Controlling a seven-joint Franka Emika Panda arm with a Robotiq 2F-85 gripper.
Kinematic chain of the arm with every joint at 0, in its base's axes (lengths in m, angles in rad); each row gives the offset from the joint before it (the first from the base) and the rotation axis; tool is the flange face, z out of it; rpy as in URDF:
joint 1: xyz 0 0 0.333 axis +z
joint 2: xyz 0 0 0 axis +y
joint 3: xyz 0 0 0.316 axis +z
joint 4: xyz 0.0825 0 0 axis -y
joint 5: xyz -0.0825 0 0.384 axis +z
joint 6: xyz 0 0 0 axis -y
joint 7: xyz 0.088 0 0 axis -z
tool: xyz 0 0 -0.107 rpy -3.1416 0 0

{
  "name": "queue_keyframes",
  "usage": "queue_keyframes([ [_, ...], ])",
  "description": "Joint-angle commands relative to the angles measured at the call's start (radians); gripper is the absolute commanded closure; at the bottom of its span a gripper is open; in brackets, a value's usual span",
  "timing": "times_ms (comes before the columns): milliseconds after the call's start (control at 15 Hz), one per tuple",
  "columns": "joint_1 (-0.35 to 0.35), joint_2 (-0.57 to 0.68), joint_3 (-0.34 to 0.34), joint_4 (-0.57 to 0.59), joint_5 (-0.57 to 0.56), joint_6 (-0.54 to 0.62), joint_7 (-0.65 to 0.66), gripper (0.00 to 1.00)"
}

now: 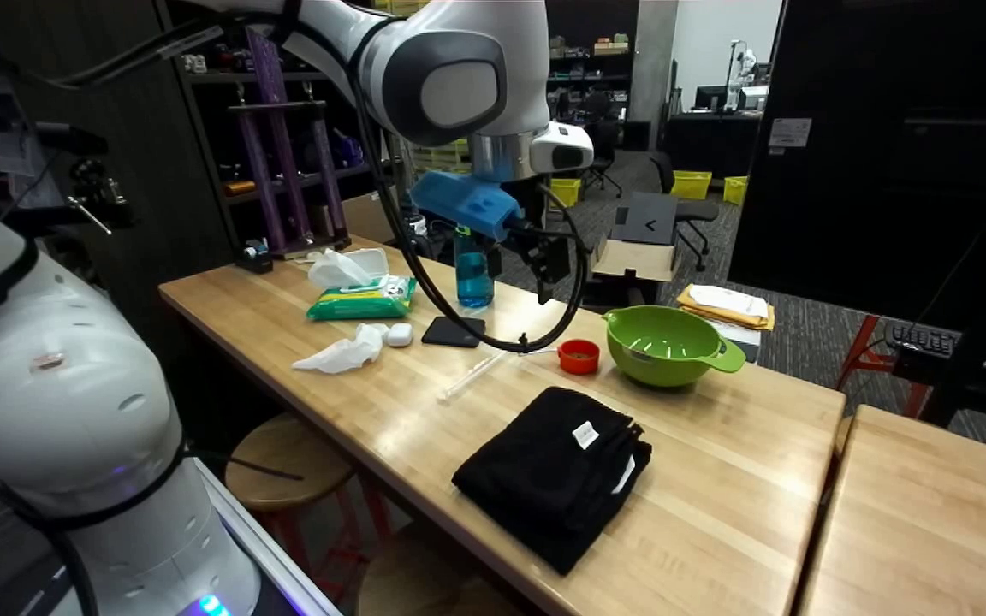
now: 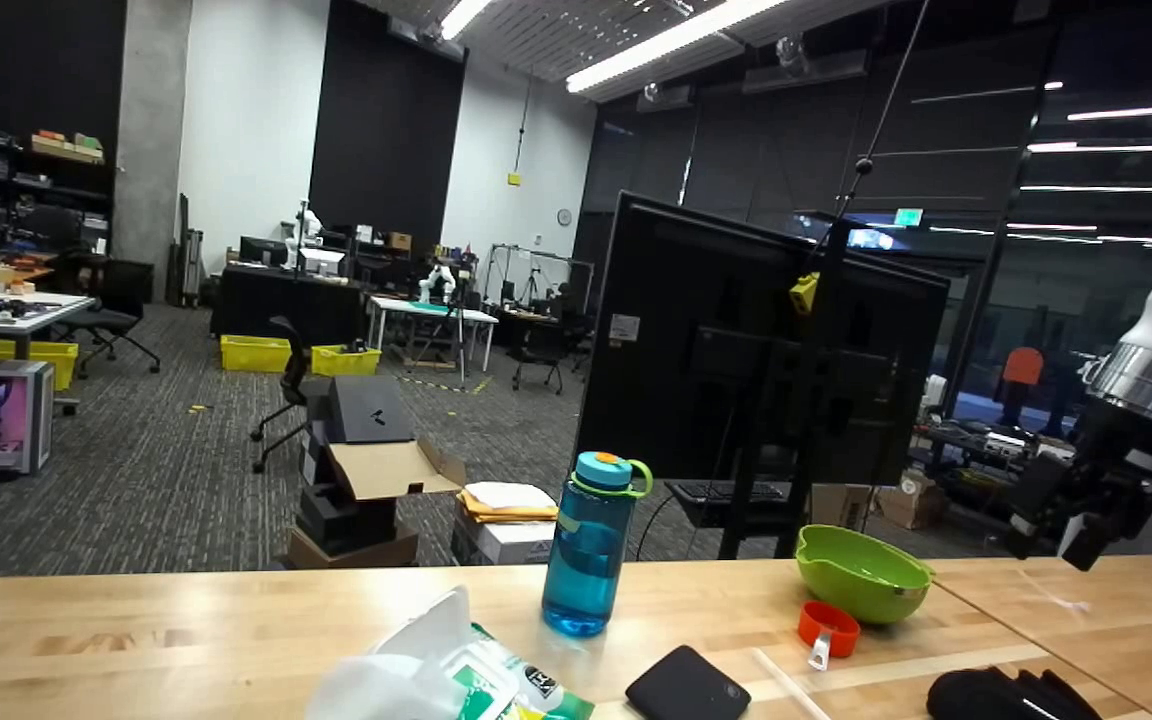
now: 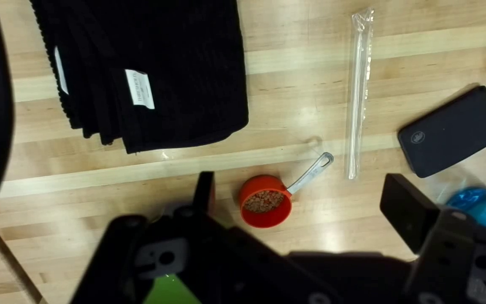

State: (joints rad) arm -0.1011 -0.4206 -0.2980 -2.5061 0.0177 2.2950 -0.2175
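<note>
My gripper (image 3: 304,198) is open and empty, held above the table; it also shows in both exterior views (image 1: 523,272) (image 2: 1054,540). In the wrist view a red measuring cup (image 3: 264,220) with brown pellets and a metal handle lies below, between the fingers, nearer the left one. The cup also shows in both exterior views (image 1: 579,364) (image 2: 842,640). A green bowl (image 1: 664,370) stands beside the cup, mostly hidden behind the left finger in the wrist view (image 3: 169,291). A folded black cloth (image 3: 163,122) with white tags lies near the cup. A clear-wrapped thin stick (image 3: 357,105) lies past the handle.
A flat black case (image 3: 449,131) and a blue water bottle (image 2: 586,560) stand around the gripper's far side. A green wipes pack (image 1: 362,301), tissue (image 1: 343,352) and small white case (image 1: 399,334) lie along the table. A second table (image 1: 929,522) adjoins. Stools (image 1: 288,462) stand below.
</note>
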Motion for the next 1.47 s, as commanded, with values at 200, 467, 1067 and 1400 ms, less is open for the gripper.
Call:
queue_keyframes([
  [200, -0.048, 0.030, 0.002, 0.011, 0.006, -0.001, -0.014, 0.00],
  [467, -0.082, 0.048, -0.013, 0.020, 0.003, -0.001, -0.020, 0.00],
  [1067, -0.107, 0.084, -0.120, 0.038, 0.084, -0.021, -0.169, 0.00],
  [1400, -0.104, 0.125, -0.186, 0.068, 0.218, -0.060, -0.324, 0.00],
])
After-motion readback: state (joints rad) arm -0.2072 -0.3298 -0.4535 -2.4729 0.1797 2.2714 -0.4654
